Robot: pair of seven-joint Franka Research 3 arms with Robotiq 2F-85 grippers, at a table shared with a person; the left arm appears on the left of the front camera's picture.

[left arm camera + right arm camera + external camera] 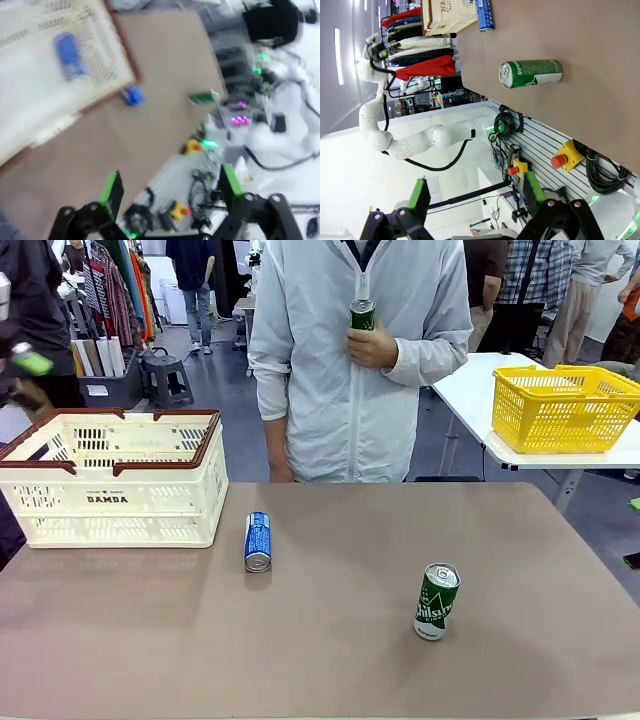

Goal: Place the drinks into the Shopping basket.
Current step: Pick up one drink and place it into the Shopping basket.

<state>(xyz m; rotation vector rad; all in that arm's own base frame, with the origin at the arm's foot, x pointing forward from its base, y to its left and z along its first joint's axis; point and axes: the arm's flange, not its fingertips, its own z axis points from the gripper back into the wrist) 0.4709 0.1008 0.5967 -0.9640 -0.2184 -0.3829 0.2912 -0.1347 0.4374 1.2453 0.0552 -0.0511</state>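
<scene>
Count, by size:
- 1 brown-topped table (330, 660), across the lower half of the front view.
- 1 Shopping basket (120, 502), cream with a dark brown rim and "DAMDA" on its wall, at middle left of the frame on the table's far left part.
- 1 yellow mesh basket (560, 410), upper right, on a separate white table (470, 380).
- 4 drinks, 2 blue and 2 green:
  - The blue can on the table (258, 541) lies on its side just right of the Shopping basket, apart from it, silver end toward the camera.
  - The green can on the table (436, 601) stands upright, lower right of centre, well apart from the blue one.
  - The green can in the hand (362, 313) is at top centre, held at chest height by the person's hand (375, 345). The person (330, 390) wears a pale zipped jacket and stands at the far edge.
  - A blue can inside the basket (68, 55) shows as a blurred blue shape, upper left of the left wrist view.

Surface and room: the tabletop is matte and plain. The floor is grey, with clothes racks at upper left and other people standing behind.

Grippers:
- left gripper (170, 185): at the bottom edge of its own blurred view, high above the table. Fingers are spread wide with the green pads apart, holding and touching nothing.
- right gripper (476, 192): at the bottom edge of its view, off the table's near side. Fingers are wide apart and empty, with the green can on the table far ahead in the upper middle of the frame.
</scene>
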